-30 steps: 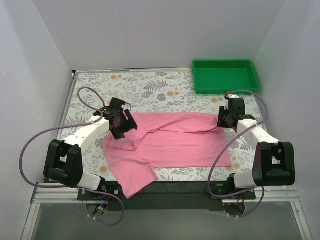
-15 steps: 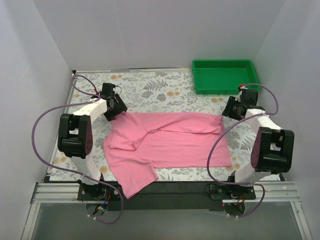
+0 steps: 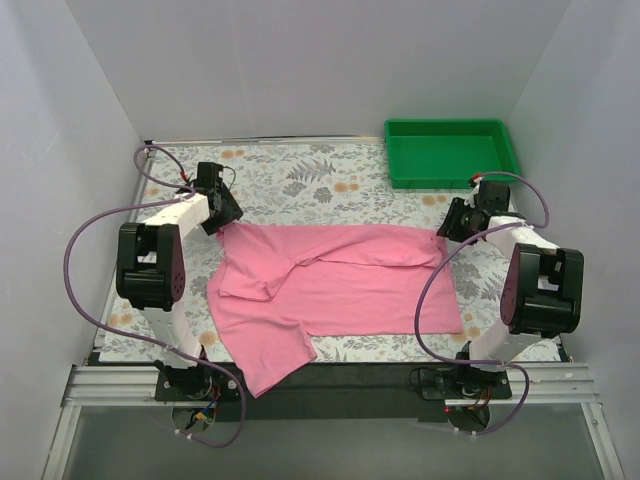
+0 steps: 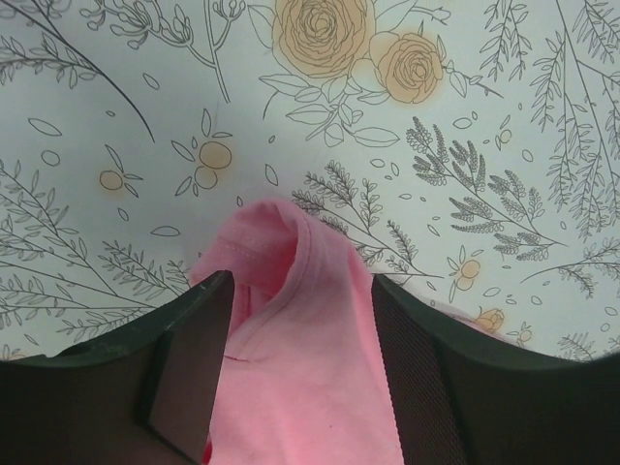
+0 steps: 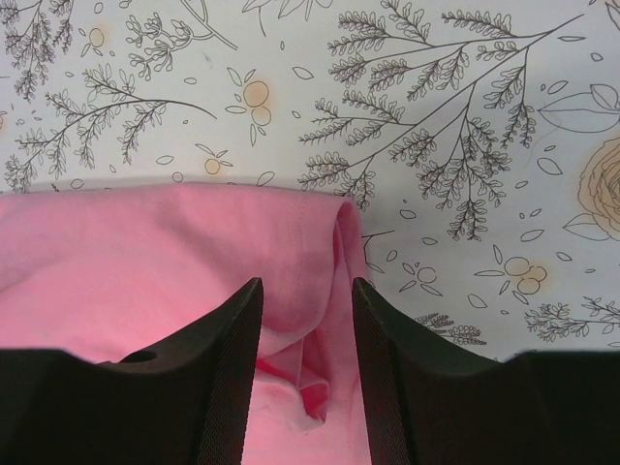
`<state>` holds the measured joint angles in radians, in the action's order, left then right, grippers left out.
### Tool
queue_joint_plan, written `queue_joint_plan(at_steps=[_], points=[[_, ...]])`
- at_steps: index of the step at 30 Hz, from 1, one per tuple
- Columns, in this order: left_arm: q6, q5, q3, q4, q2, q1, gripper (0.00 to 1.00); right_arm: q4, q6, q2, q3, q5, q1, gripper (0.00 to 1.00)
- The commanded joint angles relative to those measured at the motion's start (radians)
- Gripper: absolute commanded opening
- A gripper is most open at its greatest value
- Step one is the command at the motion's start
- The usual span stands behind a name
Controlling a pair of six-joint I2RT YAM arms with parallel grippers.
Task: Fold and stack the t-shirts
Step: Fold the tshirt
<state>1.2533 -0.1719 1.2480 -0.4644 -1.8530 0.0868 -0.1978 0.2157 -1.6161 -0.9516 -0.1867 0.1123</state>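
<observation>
Over the last second I have moved both arms out toward the far corners of the shirt [image 3: 335, 285]. The left gripper [image 3: 222, 213] has left the folded sleeve and gone to the far-left corner. The right gripper [image 3: 455, 222] has shifted slightly toward the table's far edge. The far hem and the shirt lie as before.

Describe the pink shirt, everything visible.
The shirt is plain pink, thin soft fabric, no print. It lies mostly flat on the floral table, its far edge pulled fairly straight, a fold line across the middle, one sleeve doubled over at left, and a lower flap draping over the near edge. The left tool and right tool are each open around a bunched far corner. It lies clear of the green tray.
</observation>
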Motion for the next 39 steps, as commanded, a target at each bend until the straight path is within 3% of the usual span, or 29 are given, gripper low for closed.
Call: queue_joint_plan(at_steps=[1, 5, 11, 15, 18, 28, 31, 32, 34, 39], points=[[-0.017, -0.005, 0.028, 0.026, 0.017, -0.007, 0.54, 0.043, 0.013, -0.005, -0.001, -0.016, 0.009, 0.42], [-0.018, -0.009, 0.024, 0.035, 0.009, -0.007, 0.4, 0.044, 0.01, -0.008, 0.005, -0.011, 0.012, 0.41], [-0.023, 0.002, 0.024, 0.04, 0.003, -0.007, 0.31, 0.049, 0.008, -0.016, 0.016, 0.006, 0.02, 0.4], [-0.02, -0.001, 0.019, 0.043, -0.002, -0.007, 0.1, 0.054, 0.007, -0.027, 0.011, -0.022, 0.023, 0.4], [-0.023, -0.006, 0.022, 0.044, 0.0, -0.007, 0.01, 0.06, 0.013, -0.045, 0.002, -0.056, 0.023, 0.39], [-0.023, -0.008, 0.051, 0.044, -0.015, -0.032, 0.0, 0.08, 0.03, -0.132, -0.042, -0.141, 0.023, 0.32], [-0.023, -0.008, 0.053, 0.044, -0.025, -0.036, 0.0, 0.084, 0.033, -0.152, -0.05, -0.152, 0.023, 0.24], [-0.023, -0.008, 0.054, 0.041, -0.025, -0.042, 0.0, 0.084, 0.03, -0.154, -0.053, -0.143, 0.027, 0.13], [-0.017, -0.008, 0.053, 0.043, -0.028, -0.051, 0.0, 0.084, 0.028, -0.153, -0.056, -0.134, 0.039, 0.03], [0.008, 0.008, 0.054, 0.041, -0.034, -0.123, 0.0, 0.083, 0.025, -0.145, -0.082, -0.119, 0.121, 0.01]])
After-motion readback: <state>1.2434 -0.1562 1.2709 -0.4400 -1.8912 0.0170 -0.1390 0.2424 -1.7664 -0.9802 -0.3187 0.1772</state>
